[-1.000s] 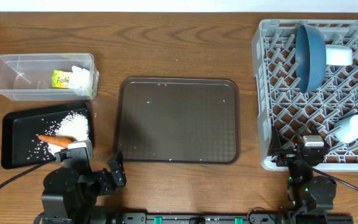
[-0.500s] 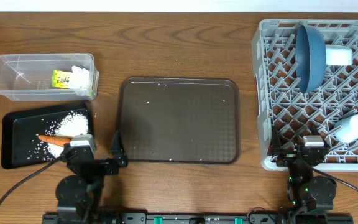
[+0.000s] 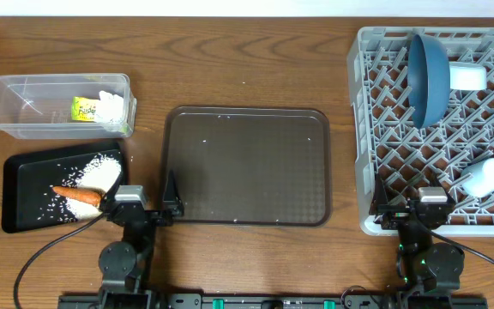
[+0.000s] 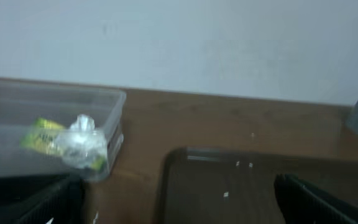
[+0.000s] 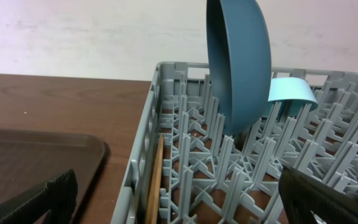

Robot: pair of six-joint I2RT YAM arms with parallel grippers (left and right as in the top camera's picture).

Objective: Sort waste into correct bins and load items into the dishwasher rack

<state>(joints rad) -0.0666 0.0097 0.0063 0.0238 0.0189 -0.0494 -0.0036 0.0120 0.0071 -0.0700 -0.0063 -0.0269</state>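
- The left end effector (image 4: 179,190) is being held with its fingers (image 4: 48,202) spread wide and nothing between them. It is being carried well above the near edge of the table (image 3: 230,69), left of the middle, just beside the near-left corner of the brown serving tray (image 3: 245,165).
- The right end effector (image 5: 179,193) is likewise being held wide and empty, at the near-right corner of the table, against the near wall of the dishwasher rack (image 3: 360,129).
- The clear tub (image 3: 24,103) is being seen by the left edge of the table. The yellow-green wrapper (image 3: 84,109) and the crumpled white paper (image 3: 111,105) are being contained at its right end, touching each other.
- The black tray (image 3: 15,210) is being seen at the near-left corner of the table, just in front of the clear tub. The loose rice (image 3: 101,172) and the carrot (image 3: 77,195) are being carried in it, the carrot lying across the rice's near edge.
- The dishwasher rack is being seen along the right edge of the table. The dark blue plate-bowl (image 3: 429,77) is being propped on its edge near the far side, with the light blue bowl (image 3: 468,77) just to its right.
- The small white cup (image 3: 485,178) is being held on its side by the rack, toward the near-right.
- The chopsticks (image 5: 154,180) are being leaned inside the rack's left wall.
- A few stray grains are being left on the brown serving tray.
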